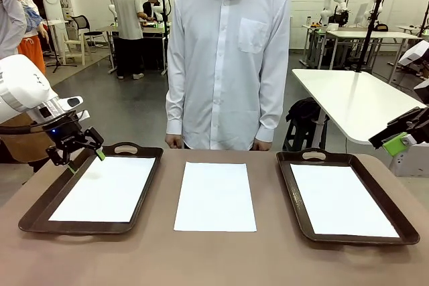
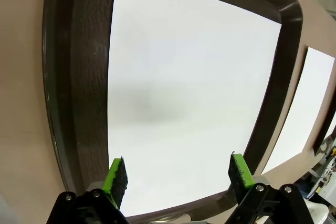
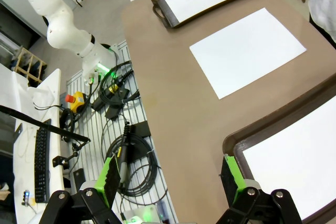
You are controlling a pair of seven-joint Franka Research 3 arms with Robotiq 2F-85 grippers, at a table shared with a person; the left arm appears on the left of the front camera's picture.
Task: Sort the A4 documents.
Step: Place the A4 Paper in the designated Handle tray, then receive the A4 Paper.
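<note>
— What are the fingers doing on the left gripper (image 2: 178,166)?
— They are spread wide with nothing between the green pads (image 2: 118,176). It hangs over the far left corner of the left tray (image 1: 40,207), apart from it.
— And under it?
— The left sheet (image 2: 189,93), white and blank, lies flat inside that tray with dark rim showing on all sides.
— The right gripper (image 3: 170,170)?
— Its jaws are wide apart too, and they hold nothing. It sits up by the right edge of the table (image 1: 214,259), beside the right tray (image 1: 289,189) and not touching it.
— Is that tray filled?
— Yes, the right sheet (image 1: 342,200) lies flat in it, square to the rim.
— Any paper outside the trays?
— The middle sheet (image 1: 215,196) lies on the bare table between the two trays, touching neither, with its short edge toward the far side.
— Who's across the table?
— A person (image 1: 228,58) in a white shirt stands at the middle of the far edge, arms down, hands (image 1: 174,142) just behind that edge and holding nothing.
</note>
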